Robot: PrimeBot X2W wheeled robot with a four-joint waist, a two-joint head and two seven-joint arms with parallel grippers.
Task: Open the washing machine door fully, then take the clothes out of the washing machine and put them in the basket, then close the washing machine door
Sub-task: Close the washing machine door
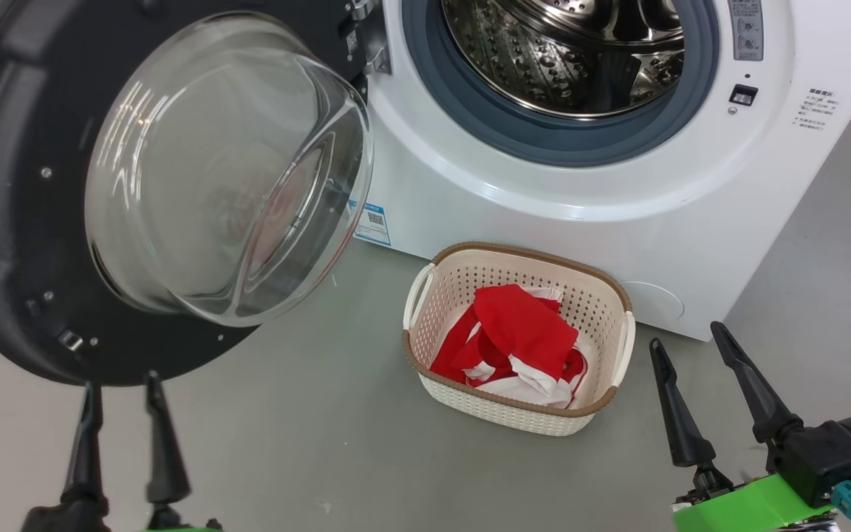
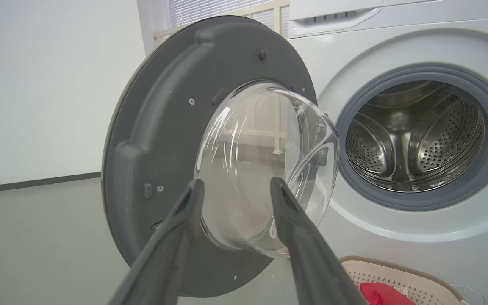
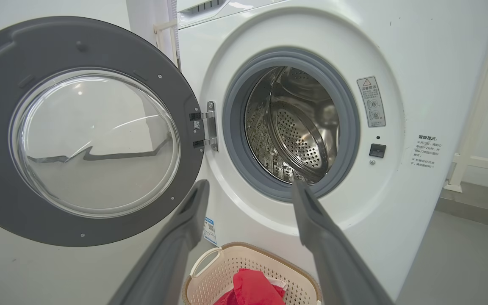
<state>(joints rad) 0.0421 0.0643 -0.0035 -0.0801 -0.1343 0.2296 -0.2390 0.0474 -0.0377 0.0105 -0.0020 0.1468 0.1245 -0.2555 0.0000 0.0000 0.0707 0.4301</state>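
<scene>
Red cloth with white trim, the clothes (image 1: 521, 332), lies heaped in the basket (image 1: 514, 251), and you can see that cream perforated tub standing on the grey floor (image 1: 322, 443) just in front of the washing machine (image 1: 544, 199), below its round opening. The washing machine door (image 1: 19, 222) hangs swung out to the robot's left on its hinge. Its dark inner face and bulging glass bowl (image 1: 226, 170) are turned toward the head camera. Through the opening you have the grey rubber ring (image 1: 544, 140) and the perforated steel drum (image 1: 566, 52) behind it. A small blue label (image 1: 374, 222) sits low on the white front, partly behind the glass. Your left gripper (image 1: 121, 380) is at the lower left of the head view. Its two dark fingers are parted by a moderate gap and have nothing between them. Their tips meet the bottom edge of the door's rim in that view, and you cannot tell from it whether they touch. In the left wrist view the same fingers point at the lower part of the glass bowl. Your right gripper (image 1: 685, 334) is at the lower right, beside the basket and apart from it, with its jaws spread wide and holding nothing. In the right wrist view its fingers frame the machine's front above the basket.
</scene>
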